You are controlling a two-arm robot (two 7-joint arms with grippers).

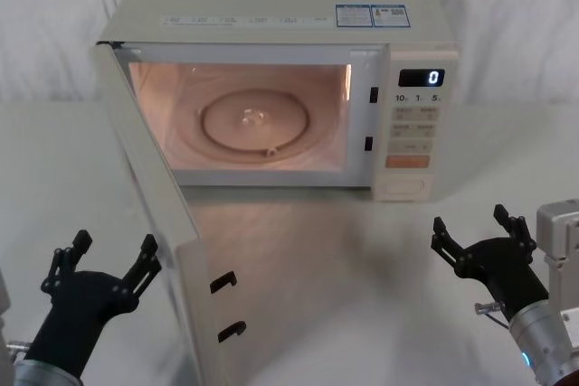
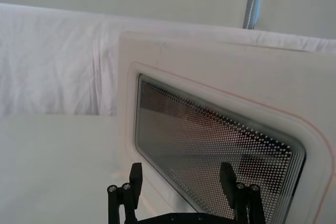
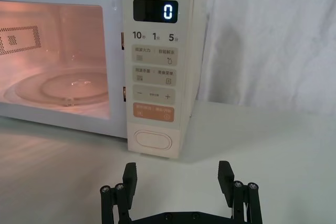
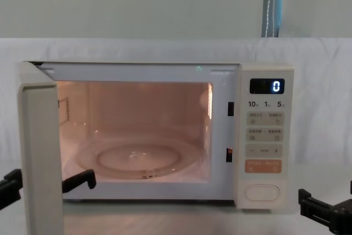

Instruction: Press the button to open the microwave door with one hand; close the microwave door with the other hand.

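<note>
Cream microwave door (image 1: 154, 214) swung wide; left gripper (image 1: 110, 255) and right gripper (image 1: 478, 228) spread, empty.

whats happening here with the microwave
The microwave sits with its door swung wide open and the cavity lit; the display reads 0. The left gripper hovers open just outside the door, facing its window. The right gripper hangs open in front of the control panel, clear of the button. Neither touches anything. Closing the door is what remains.
</note>
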